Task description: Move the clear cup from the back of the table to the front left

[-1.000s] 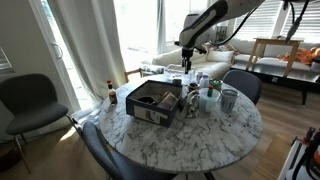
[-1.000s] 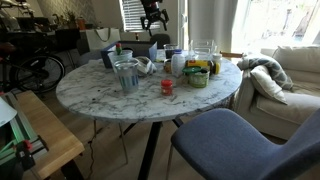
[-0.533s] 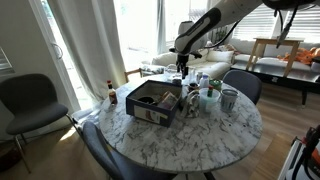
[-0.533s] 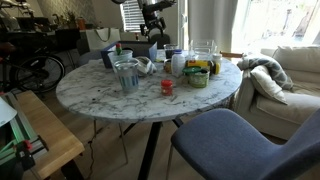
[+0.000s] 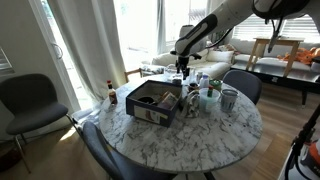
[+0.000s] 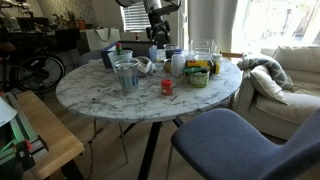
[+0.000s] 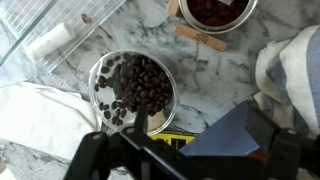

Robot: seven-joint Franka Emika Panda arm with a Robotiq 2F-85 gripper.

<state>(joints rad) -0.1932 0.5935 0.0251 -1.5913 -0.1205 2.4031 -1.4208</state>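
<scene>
1. Currently, your gripper (image 5: 182, 68) hangs above the table (image 5: 200, 140) near its far edge in an exterior view. It is over the clutter just beside the dark box (image 5: 152, 101) and is lifted off the marble top.
2. From the wrist view, your jaws stand spread, with one dark finger at each side of the lower frame. Nothing is caught between them, so you are holding nothing.
3. The clear cup (image 7: 135, 88) stands upright on the marble straight under your wrist camera. From above it shows as a round see-through rim, and dark brown pieces lie inside it.
4. A crumpled white cloth (image 7: 40, 115) lies just beside the cup on one side. A blue-grey cloth (image 7: 292, 65) lies well apart on the opposite side.
5. Past the cup sits a round bowl (image 7: 215, 10) of dark reddish contents, cut off by the frame edge. A wooden stick (image 7: 203, 38) lies flat between that bowl and the cup.
6. In one exterior view the cup is too small among the crowded things under your gripper to pick out, so I cannot tell which one it is there.
7. The wider silver-grey cup (image 6: 127, 75) stands well apart from your gripper, nearer the table's front edge in an exterior view. A small red item (image 6: 167, 87) stands near it.
</scene>
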